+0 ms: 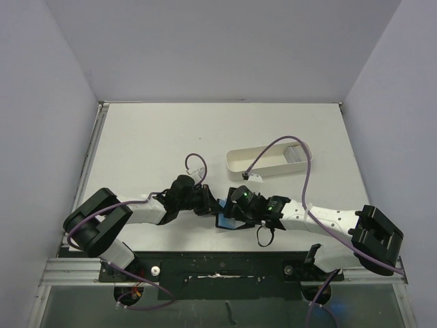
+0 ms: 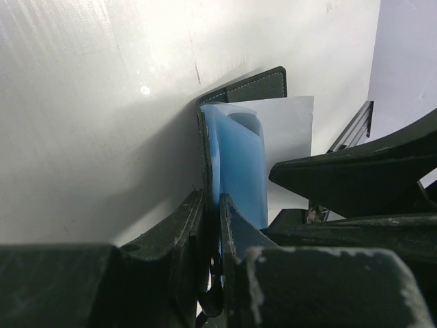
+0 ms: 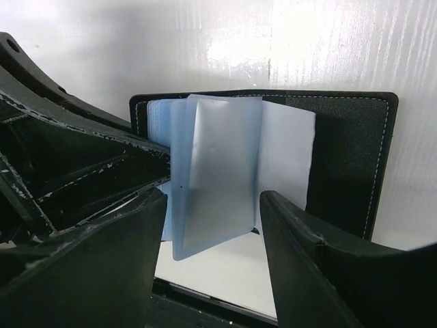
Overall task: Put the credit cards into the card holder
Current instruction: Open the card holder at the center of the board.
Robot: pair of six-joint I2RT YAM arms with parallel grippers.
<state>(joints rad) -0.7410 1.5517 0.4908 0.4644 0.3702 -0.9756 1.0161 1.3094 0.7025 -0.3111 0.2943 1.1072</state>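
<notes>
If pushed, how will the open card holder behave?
Probably floppy inside: the card holder shows bluish sleeves fanning loosely, not lying flat. Likely light: the left gripper pinches it at one edge. A push may swing its covers.

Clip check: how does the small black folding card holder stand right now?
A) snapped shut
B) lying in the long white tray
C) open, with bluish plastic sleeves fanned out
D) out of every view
C: the right wrist view shows the black folding card holder spread open, its bluish plastic sleeves fanned out over the inside of the cover.
</notes>
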